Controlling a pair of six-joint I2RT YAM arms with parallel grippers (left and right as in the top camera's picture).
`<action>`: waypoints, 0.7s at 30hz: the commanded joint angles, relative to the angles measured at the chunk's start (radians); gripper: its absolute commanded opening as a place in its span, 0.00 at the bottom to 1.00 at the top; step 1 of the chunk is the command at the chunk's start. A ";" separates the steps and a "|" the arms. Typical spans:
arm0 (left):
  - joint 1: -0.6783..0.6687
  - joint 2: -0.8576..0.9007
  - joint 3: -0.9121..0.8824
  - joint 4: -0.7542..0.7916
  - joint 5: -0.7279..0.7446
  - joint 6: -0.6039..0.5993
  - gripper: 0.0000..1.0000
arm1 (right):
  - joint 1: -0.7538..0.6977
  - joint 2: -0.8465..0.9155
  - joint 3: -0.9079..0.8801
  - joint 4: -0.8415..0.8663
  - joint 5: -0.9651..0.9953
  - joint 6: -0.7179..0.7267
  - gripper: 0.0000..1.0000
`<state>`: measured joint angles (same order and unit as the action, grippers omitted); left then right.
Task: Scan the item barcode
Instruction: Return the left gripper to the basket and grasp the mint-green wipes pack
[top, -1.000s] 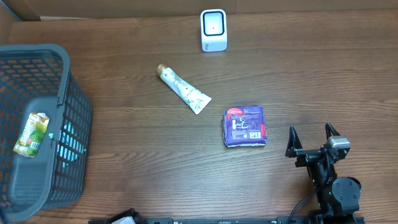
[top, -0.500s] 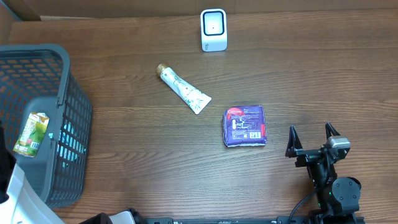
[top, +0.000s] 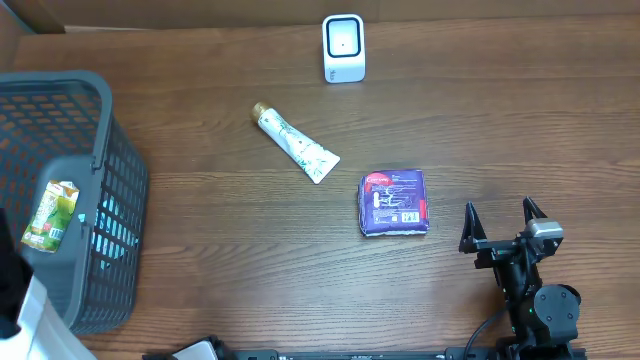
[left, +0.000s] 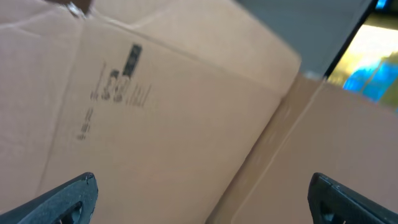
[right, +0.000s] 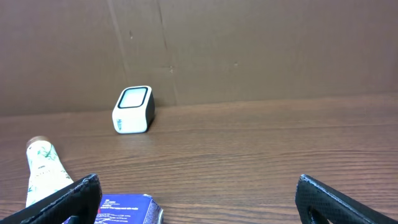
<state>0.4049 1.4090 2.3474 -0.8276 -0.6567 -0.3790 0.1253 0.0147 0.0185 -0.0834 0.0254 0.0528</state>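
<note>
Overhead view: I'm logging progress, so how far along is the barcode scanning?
Done: possibly the carton lying in the basket. In hand: nothing; the right gripper is open and empty, the left gripper open, facing cardboard. Left: the tube and purple packet lie on the table, away from the scanner.

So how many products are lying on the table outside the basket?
2: a tube left of centre, and a purple packet right of centre, nearer the front. None look hidden.
</note>
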 joint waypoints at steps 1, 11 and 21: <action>-0.012 -0.079 -0.117 0.052 -0.008 0.097 1.00 | 0.005 -0.012 -0.011 0.003 -0.004 0.007 1.00; -0.009 -0.208 -0.552 0.048 -0.253 -0.004 1.00 | 0.005 -0.012 -0.011 0.003 -0.004 0.007 1.00; 0.272 -0.164 -0.797 -0.134 0.222 -0.352 1.00 | 0.005 -0.012 -0.011 0.003 -0.004 0.007 1.00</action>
<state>0.5892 1.2335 1.5967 -0.9588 -0.6491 -0.6033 0.1253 0.0147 0.0185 -0.0837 0.0257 0.0525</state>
